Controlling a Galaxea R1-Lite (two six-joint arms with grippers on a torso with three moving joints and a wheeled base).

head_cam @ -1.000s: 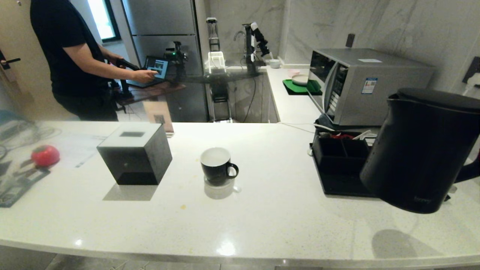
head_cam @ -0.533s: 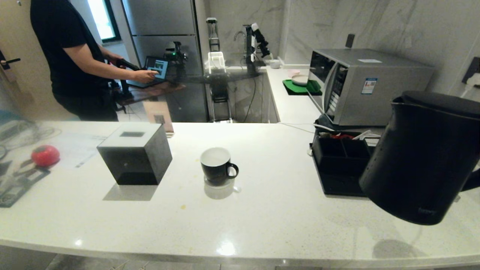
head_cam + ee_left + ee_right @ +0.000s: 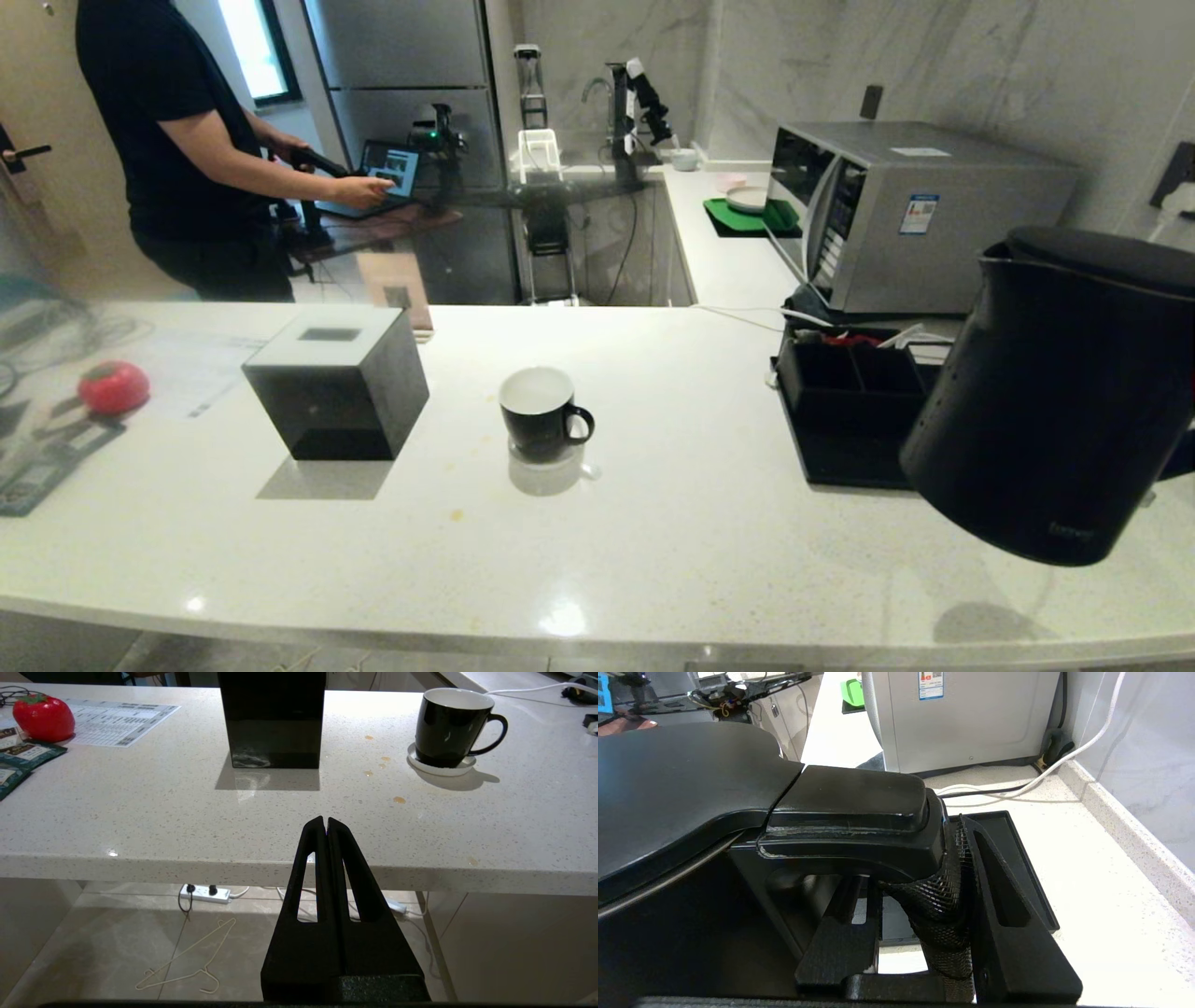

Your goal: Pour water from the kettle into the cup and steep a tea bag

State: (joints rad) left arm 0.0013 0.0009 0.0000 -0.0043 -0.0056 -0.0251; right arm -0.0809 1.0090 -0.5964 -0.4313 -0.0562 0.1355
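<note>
The matte black kettle [image 3: 1055, 392] hangs above the counter at the right, clear of its shadow. My right gripper [image 3: 915, 858] is shut on the kettle's mesh-wrapped handle [image 3: 941, 905], just below the lid [image 3: 682, 779]. The glossy black cup [image 3: 539, 411] with a white inside stands on a white coaster [image 3: 551, 467] mid-counter, well to the left of the kettle; it also shows in the left wrist view as the cup [image 3: 448, 723]. My left gripper [image 3: 325, 821] is shut and empty, parked in front of the counter's front edge. The tea bags are the teal sachets at the far left.
A black square box [image 3: 336, 378] stands left of the cup. A black compartment tray [image 3: 840, 401] and a microwave [image 3: 915, 205] sit behind the kettle. A red round object [image 3: 112, 385] and teal sachets [image 3: 23, 753] lie far left. A person [image 3: 168, 140] stands beyond the counter.
The kettle in my right gripper has moved a little at the same height above the counter. The cup and box have not moved.
</note>
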